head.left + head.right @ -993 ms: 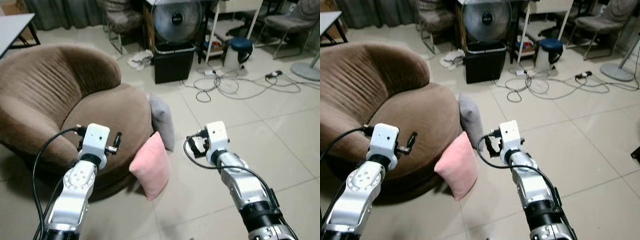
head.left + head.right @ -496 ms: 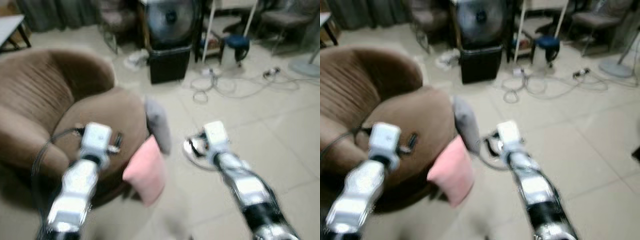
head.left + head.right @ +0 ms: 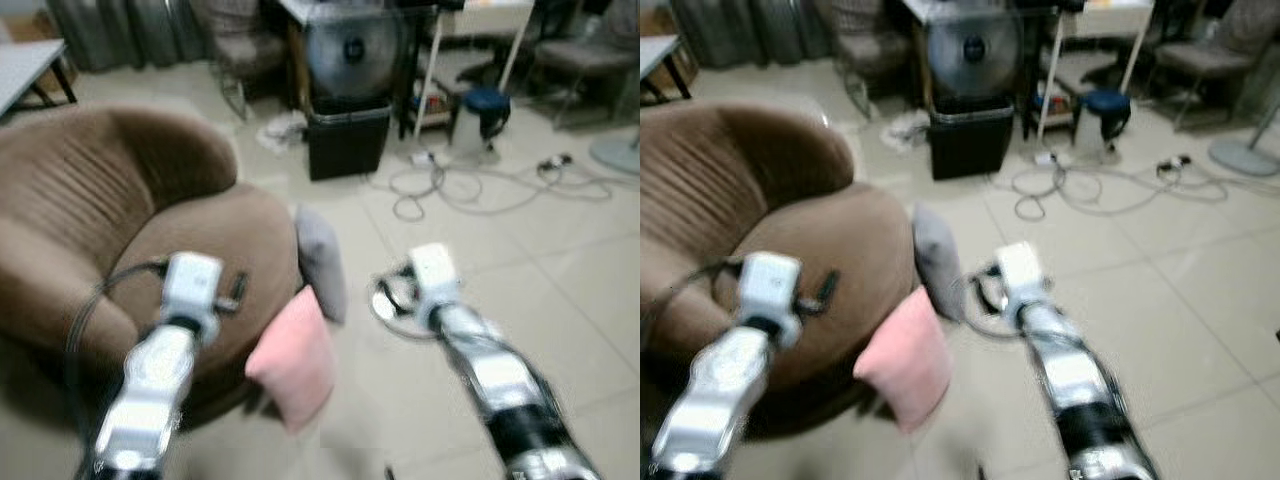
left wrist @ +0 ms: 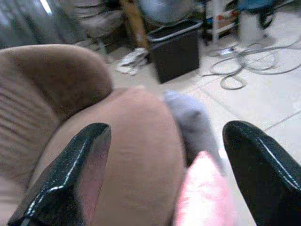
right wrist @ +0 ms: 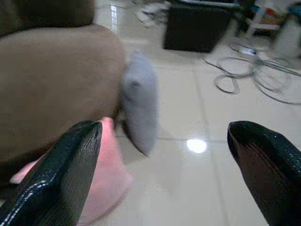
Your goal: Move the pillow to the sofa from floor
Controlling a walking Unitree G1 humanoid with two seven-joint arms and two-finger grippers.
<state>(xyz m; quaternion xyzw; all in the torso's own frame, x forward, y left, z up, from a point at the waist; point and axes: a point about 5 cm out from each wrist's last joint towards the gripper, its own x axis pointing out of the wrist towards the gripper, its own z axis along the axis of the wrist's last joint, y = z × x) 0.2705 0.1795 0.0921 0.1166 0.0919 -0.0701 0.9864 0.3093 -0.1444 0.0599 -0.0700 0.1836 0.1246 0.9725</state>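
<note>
Head views (blurred): both arms are raised ahead of the robot. The pink pillow [image 3: 293, 362] stands on edge on the tiled floor [image 3: 560, 260], leaning against the front of the brown sofa [image 3: 120, 230], between the two claws and below them. A grey pillow [image 3: 322, 262] stands just beyond it, also against the sofa. A black bin [image 3: 348, 140], a fan [image 3: 350, 50] and loose cables [image 3: 470, 185] lie well ahead.

Left wrist view: the left claw [image 4: 167, 174] is spread wide and empty — the sofa seat lies beyond one finger [image 4: 70, 174], the pink pillow's corner sits nearer the other, and the grey pillow is just past it.

Right wrist view: the right claw [image 5: 162, 174] is likewise spread wide, holding nothing; the pink pillow lies beside one finger [image 5: 56, 174], the grey pillow ahead, bare floor towards the other.

Risk, as judged: neither claw touches a pillow yet. The two pillows stand close together — a reach made mid-stride could close on the grey one, or nudge the pink one flat.
</note>
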